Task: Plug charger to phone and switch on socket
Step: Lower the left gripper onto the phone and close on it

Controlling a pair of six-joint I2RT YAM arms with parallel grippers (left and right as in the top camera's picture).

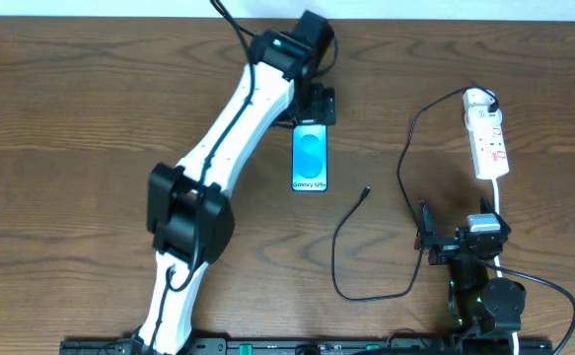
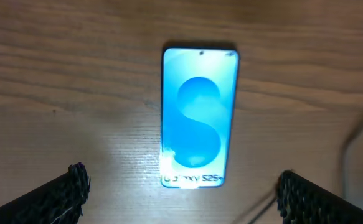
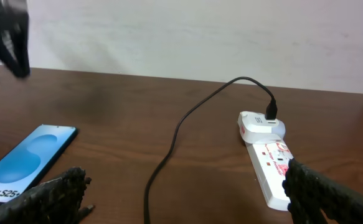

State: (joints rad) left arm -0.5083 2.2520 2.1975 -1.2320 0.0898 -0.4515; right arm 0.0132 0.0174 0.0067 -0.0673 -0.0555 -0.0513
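Left claw (image 1: 314, 106) hangs over the far end of the phone (image 1: 310, 158), fingers (image 2: 75, 186) spread wide and gripping nothing. The wrist view looks straight down, with one finger on each side of the phone and both clear of it. The phone lies flat, screen up and lit blue, just right of centre on the worktop (image 1: 70, 148) and nearer the far edge, its "Galaxy S25+" lettering at the near end. Over to the right claw (image 1: 455, 229): wide open too and empty, sitting toward the near right corner and facing the far edge. The socket (image 1: 488, 138) lies along the right edge toward the far corner, with the adapter (image 1: 478, 99) of the charger (image 1: 405, 168) seated at its far end. The black cable runs from there toward the near edge, loops round and ends in the plug tip (image 1: 366, 191), loose on the wood, near the phone's near right corner but not touching it. The socket's white cord (image 1: 501, 197) runs past the right claw toward the near edge. Whether the switch is on, I cannot tell.
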